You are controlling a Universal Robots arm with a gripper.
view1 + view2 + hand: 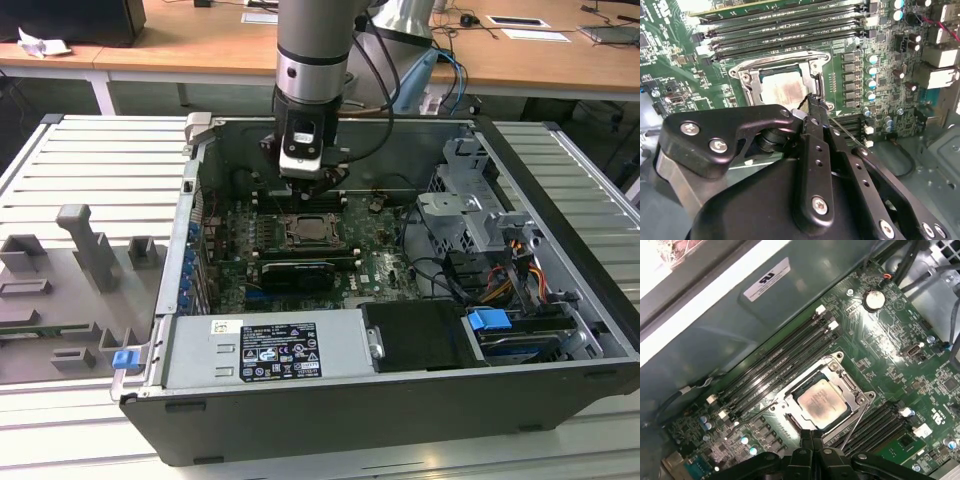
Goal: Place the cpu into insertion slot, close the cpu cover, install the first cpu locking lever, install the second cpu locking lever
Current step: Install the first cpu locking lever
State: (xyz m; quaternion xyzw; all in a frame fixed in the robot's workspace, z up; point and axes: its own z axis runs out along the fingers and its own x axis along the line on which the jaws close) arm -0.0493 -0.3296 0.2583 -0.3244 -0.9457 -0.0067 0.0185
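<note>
**Status.** The cpu (821,402) lies flat in its socket on the motherboard (900,340). The cpu cover (846,381) is down around it, leaving the pale metal face showing through the open centre. The gripper (812,102) hangs just beside the socket edge with its fingers drawn together and nothing seen between them. One thin wire locking lever (852,426) angles out over the neighbouring memory slots (785,347). A second lever (752,412) runs off the opposite side. Whether either lever is hooked cannot be told.

**Hazards (judgement).**
- The levers are thin and likely sprung. A fingertip pressing one could slide off it and strike the small capacitors and slots packed close around the socket.
- If the cover is not fully flat, force on a lever could shift the chip and harm the contacts below.
- The arm works deep inside the case (400,400). Its trailing hose and cable could catch on the rear wall at 12 o'clock from the socket in the exterior view.

**Surface and room.**
- The case lies open on its side on a ribbed grey metal tabletop (60,150).
- In the exterior view, taken from the socket:
  - the drive cage (470,210) and loose coloured cables (520,260) sit at 3 o'clock;
  - the power supply (270,350) sits at 6 o'clock;
  - grey fixture blocks (85,240) stand on the tabletop at 9 o'clock, right beside the case.
- Wooden desks (200,40) run across the background at 12 o'clock.
</note>
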